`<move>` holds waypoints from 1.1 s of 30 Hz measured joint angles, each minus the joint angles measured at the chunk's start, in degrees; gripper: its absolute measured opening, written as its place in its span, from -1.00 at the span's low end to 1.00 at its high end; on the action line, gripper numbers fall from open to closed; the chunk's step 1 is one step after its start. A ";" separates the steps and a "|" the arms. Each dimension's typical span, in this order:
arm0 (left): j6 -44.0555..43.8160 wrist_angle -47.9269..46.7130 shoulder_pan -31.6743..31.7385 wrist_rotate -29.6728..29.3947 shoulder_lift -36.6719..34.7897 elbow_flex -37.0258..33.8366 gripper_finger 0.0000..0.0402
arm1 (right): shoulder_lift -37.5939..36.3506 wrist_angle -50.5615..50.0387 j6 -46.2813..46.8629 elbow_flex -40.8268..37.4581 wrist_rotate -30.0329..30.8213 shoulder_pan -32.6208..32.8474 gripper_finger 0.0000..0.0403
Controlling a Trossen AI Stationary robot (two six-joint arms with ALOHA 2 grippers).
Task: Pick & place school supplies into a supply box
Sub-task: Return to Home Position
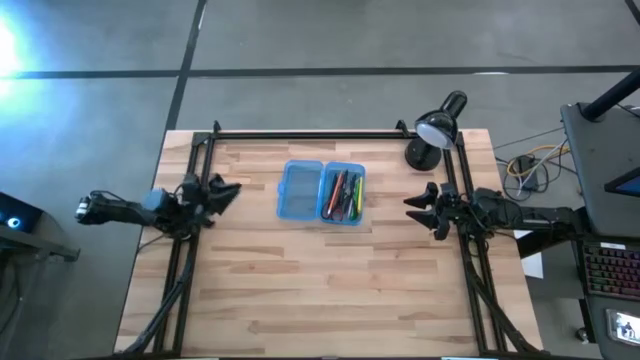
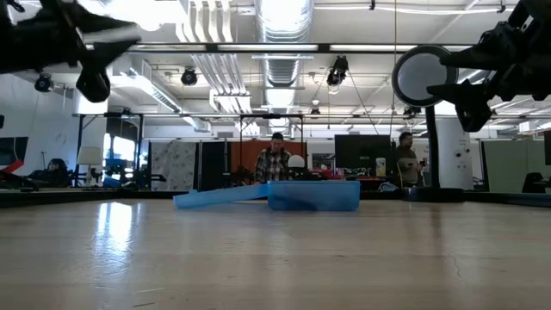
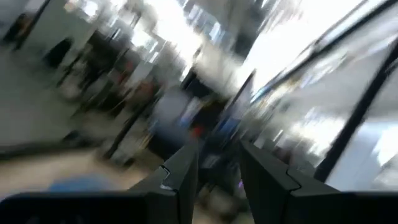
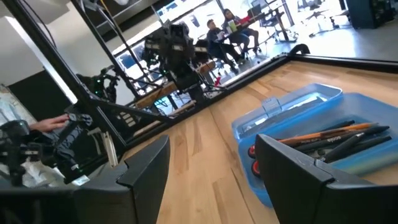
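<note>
Find the left gripper (image 1: 228, 189) lifted at the table's (image 1: 300, 290) 9 o'clock edge, fingers apart on nothing. Find the right gripper (image 1: 415, 201) opposite at 3 o'clock, likewise spread and empty. Between them, just toward 12 from centre, see the supply box (image 1: 298, 190) lying open, pens (image 1: 345, 195) bedded in its 3 o'clock half. Judge packing finished, with no loose supplies on the wood. Cannot count the pens. Take the red bits (image 4: 253, 158) for scissors handles, blades hidden. From table height, see only the box walls.

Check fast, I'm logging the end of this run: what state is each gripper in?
Left gripper: open, holding nothing.
Right gripper: open, holding nothing.
</note>
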 joint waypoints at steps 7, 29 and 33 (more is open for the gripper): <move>-0.05 -21.96 4.46 0.34 -4.33 0.00 -0.50 | 0.00 -0.05 0.00 0.00 0.00 0.02 0.12; 0.01 -21.54 9.88 0.42 -4.53 -0.02 -0.50 | 0.07 -0.08 0.00 -0.02 0.01 0.02 0.12; 0.00 -21.54 9.85 0.42 -4.53 -0.02 -0.50 | 0.07 -0.08 0.01 -0.02 0.00 0.02 0.12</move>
